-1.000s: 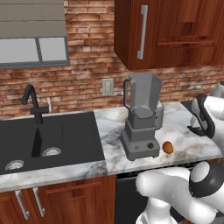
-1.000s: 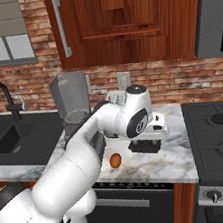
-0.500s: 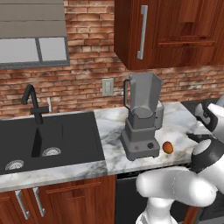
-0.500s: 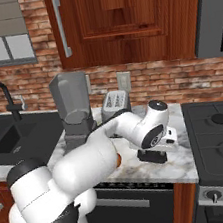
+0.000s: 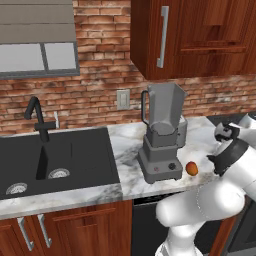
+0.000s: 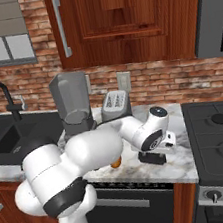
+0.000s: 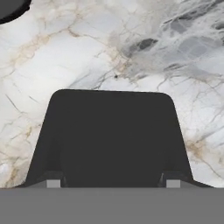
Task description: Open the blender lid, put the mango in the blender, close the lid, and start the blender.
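Note:
The blender (image 5: 162, 135) stands on the marble counter with its jar open at the top. Just right of its base lies the small orange-red mango (image 5: 191, 168), which peeks out behind my arm (image 6: 116, 162) in the right base view. My gripper (image 6: 152, 150) is low over the counter near the stove, shut on the blender lid (image 6: 152, 158). In the hand view the dark lid (image 7: 109, 135) spans the gap between my gripper's (image 7: 113, 183) two tips, with marble close behind it. Whether the lid touches the counter I cannot tell.
A silver toaster (image 6: 115, 105) sits against the brick wall behind the blender. A stove (image 6: 218, 138) borders the counter on the right. A black sink (image 5: 55, 160) with a faucet (image 5: 37, 117) lies to the left. Wooden cabinets hang overhead.
My hand has come down a little with the lid, over the counter patch near the stove. The blender and the mango stay put.

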